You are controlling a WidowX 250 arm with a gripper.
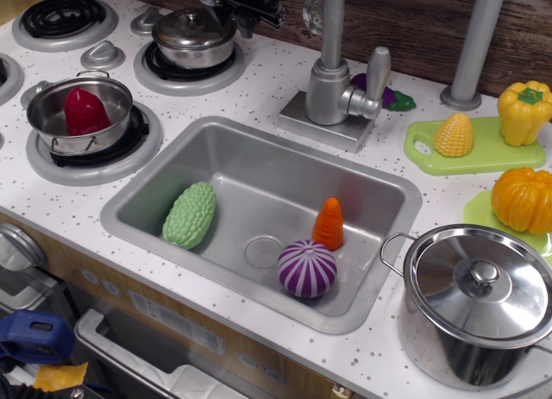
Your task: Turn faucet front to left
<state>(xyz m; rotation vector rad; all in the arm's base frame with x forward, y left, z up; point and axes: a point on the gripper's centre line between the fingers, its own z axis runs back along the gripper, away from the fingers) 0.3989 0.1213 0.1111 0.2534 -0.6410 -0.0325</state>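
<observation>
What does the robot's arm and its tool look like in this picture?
Only a small part shows at the top edge: the tool is a black, angular, matte body with sharp corners. No cables, markings or fingers can be made out; the rest is cut off.

I see my gripper (243,4) only partly, a black shape cut by the top edge; its jaws are hidden from me.

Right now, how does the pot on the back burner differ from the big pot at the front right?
The back pot is small and squat; the front pot is far larger and taller. The back pot sits on a stove burner, the front pot on the speckled counter beside the sink. Both are shiny steel with knobbed lids on.
</observation>
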